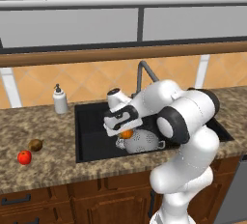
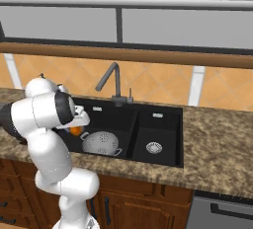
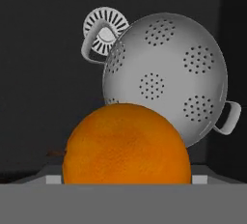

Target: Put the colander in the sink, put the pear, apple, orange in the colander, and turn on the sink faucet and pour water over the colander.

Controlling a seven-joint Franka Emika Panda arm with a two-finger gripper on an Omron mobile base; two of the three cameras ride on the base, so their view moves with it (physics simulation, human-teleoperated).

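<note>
The gripper [image 1: 124,132] is hovering at centre frame over the sink [image 1: 91,143], its jaws spread wide around the orange [image 1: 127,133]. The colander [image 1: 141,142] is sitting just right of it in the large basin. The apple [image 1: 24,157] and pear [image 1: 35,145] are lying at lower left on the counter [image 1: 48,165].

Colander [image 3: 164,78]: matt silvery-white metal, perforated in dot clusters, smooth loop handles. Orange [image 3: 126,146]: dimpled, slightly rough skin, dull sheen. Sink [image 2: 163,119]: matt black, smooth basins; round drain [image 2: 154,147] shiny silver metal. Sink faucet [image 2: 111,82]: dark grey metal, satin. Counter [image 1: 43,136]: speckled brown granite, polished. Apple [image 1: 24,157]: glossy red. Pear [image 1: 35,145]: dull brownish-olive. Soap dispenser [image 1: 60,100]: smooth white plastic. Cabinets [image 1: 72,203]: dark varnished wood. Backsplash [image 2: 158,82]: smooth orange tile.
</note>
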